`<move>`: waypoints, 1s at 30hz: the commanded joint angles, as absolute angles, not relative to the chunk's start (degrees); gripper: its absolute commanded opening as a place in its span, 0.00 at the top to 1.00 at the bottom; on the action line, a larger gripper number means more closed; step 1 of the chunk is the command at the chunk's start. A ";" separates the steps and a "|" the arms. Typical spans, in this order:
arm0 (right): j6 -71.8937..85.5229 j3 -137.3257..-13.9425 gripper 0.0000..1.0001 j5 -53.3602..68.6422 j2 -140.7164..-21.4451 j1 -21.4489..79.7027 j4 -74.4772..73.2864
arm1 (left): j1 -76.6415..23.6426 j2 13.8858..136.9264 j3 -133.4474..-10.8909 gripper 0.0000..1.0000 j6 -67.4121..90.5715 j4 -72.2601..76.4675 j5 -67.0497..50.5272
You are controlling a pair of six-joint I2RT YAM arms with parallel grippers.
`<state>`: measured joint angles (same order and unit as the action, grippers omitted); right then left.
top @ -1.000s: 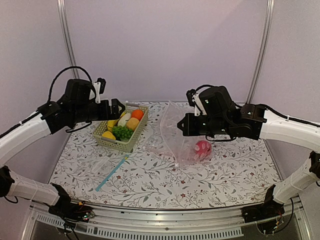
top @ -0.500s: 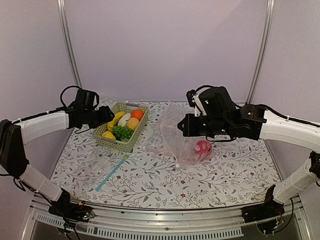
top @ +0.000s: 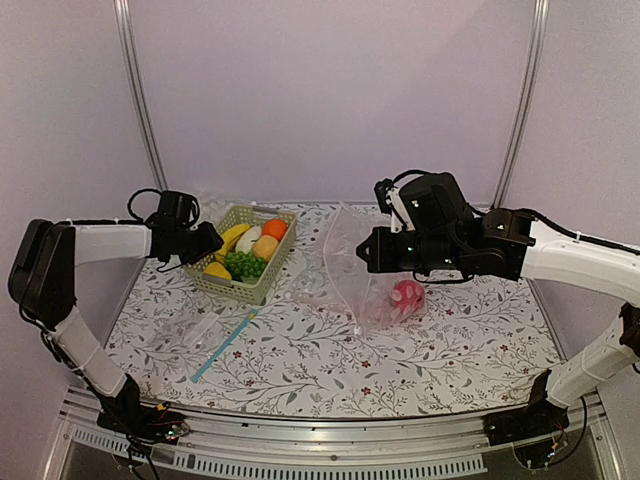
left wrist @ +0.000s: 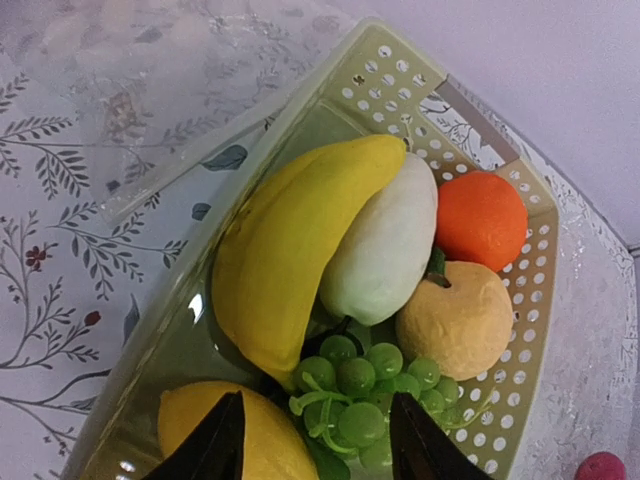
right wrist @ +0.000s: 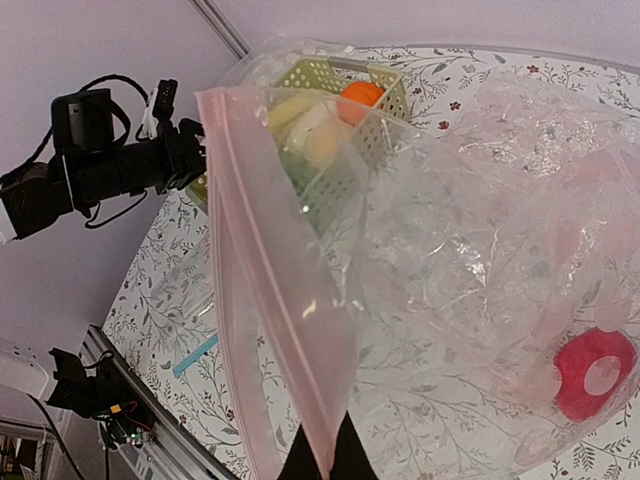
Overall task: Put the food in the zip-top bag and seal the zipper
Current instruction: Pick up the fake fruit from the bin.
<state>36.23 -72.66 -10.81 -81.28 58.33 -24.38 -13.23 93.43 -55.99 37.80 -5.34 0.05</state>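
Observation:
The food lies in a pale green basket (left wrist: pixel 520 330): a banana (left wrist: pixel 290 240), a white radish (left wrist: pixel 385 250), an orange (left wrist: pixel 480 215), a peach (left wrist: pixel 455 320), green grapes (left wrist: pixel 365 385) and a lemon (left wrist: pixel 260 450). My left gripper (left wrist: pixel 315 450) hangs open at the basket's left end (top: pixel 208 243), its fingers straddling the grapes and the lemon's edge. My right gripper (right wrist: pixel 320 455) is shut on the pink zipper (right wrist: pixel 250 280) and holds the zip-top bag (top: pixel 350 270) up by its mouth. A pink-red toy fruit (top: pixel 405 295) lies inside the bag.
A flat clear bag with a blue strip (top: pixel 222 345) lies on the floral tablecloth in front of the basket (top: pixel 240 292). The back wall stands close behind the basket and the bag.
My left arm has dropped and swung in to the basket's left end, and its jaws have narrowed. The right arm and the held bag have not moved.

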 commanded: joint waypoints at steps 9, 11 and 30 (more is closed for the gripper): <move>36.16 -72.95 1.00 -11.54 -80.75 57.91 -24.98 | -11.12 98.23 -54.67 0.62 38.81 -1.04 -2.88; 36.21 -72.95 1.00 -11.52 -80.77 57.84 -25.05 | -10.85 98.80 -54.80 0.65 39.12 -1.01 -3.57; 36.21 -72.86 1.00 -12.17 -80.66 57.83 -25.60 | -10.72 101.06 -54.92 0.89 41.57 3.60 -7.03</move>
